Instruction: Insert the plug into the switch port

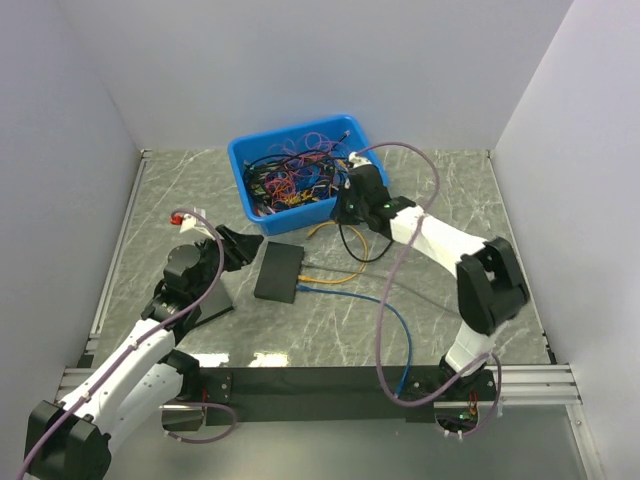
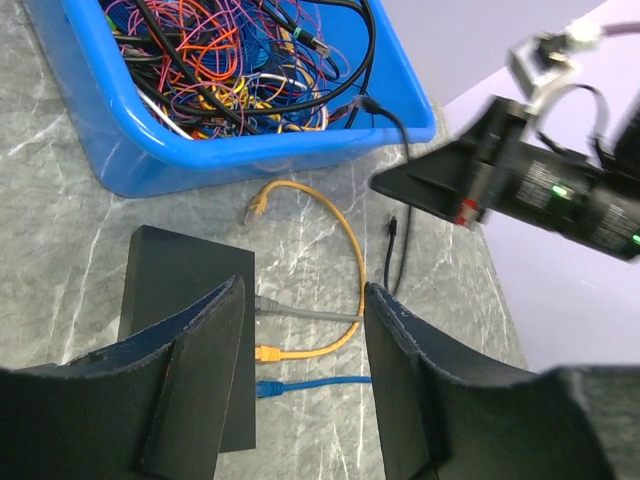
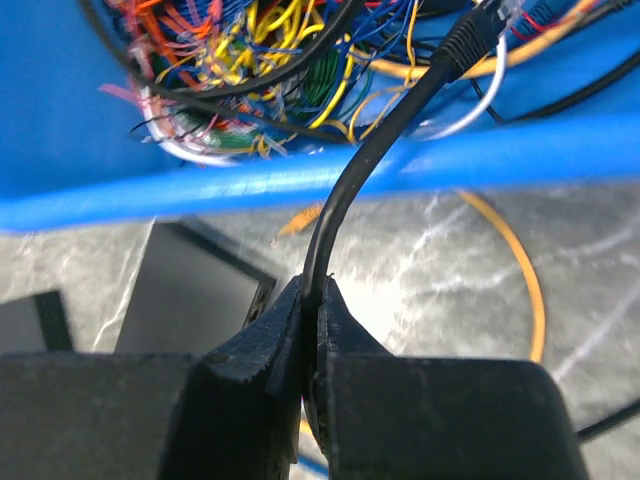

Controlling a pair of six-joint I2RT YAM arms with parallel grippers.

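The right end effector (image 3: 312, 300) is clenching its two dark fingers tight around a black round cable (image 3: 350, 190), which is rising out of the pinch and curving up over the front rim of a blue plastic bin (image 3: 200, 190). The cable's thickened black plug end (image 3: 468, 35) is lying just past that rim, on top of a tangle of coloured wires (image 3: 250, 60) filling the bin. From above, this arm is reaching in from the right to the bin's near right corner.

The left end effector (image 2: 303, 290) is hanging released, its fingers standing well apart with nothing between them, near the far left corner of a flat black switch box (image 2: 185, 280). The box is lying on the grey marbled bench (image 1: 450, 180) just in front of the bin. A grey cable (image 2: 310, 314), a yellow cable (image 2: 352, 250) and a blue cable (image 2: 320, 382) are already sitting plugged into its right edge, one below another.
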